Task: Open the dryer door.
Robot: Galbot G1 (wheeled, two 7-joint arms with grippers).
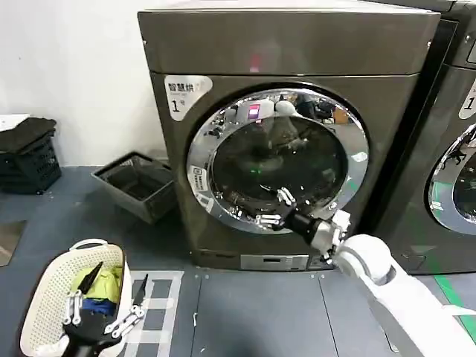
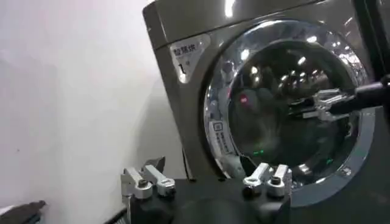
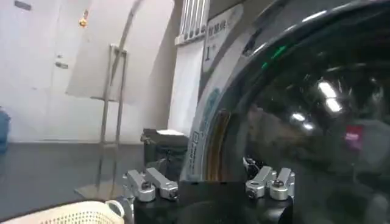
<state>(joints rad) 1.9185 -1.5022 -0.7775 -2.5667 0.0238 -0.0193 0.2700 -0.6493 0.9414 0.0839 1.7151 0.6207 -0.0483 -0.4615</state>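
The dryer [image 1: 297, 52] is a dark bronze-grey box with a white sticker marked "1" [image 1: 182, 93]. Its round dryer door [image 1: 253, 160] has a wide chrome rim and dark glass, and lies close against the front. My right gripper [image 1: 271, 208] is open at the lower part of the door, its fingers right by the inner edge of the rim. In the right wrist view that gripper [image 3: 210, 182] faces the chrome rim [image 3: 204, 122] with nothing between its fingers. The left wrist view shows the door [image 2: 274, 91]. My left gripper [image 1: 100, 309] [image 2: 207, 181] hangs open, low at the left.
A white laundry basket [image 1: 44, 297] with clothes sits on the floor under my left gripper. A grey bin [image 1: 137, 182] stands left of the dryer, and a black crate [image 1: 30, 156] by the wall. A neighbouring machine [image 1: 454, 149] stands close on the right.
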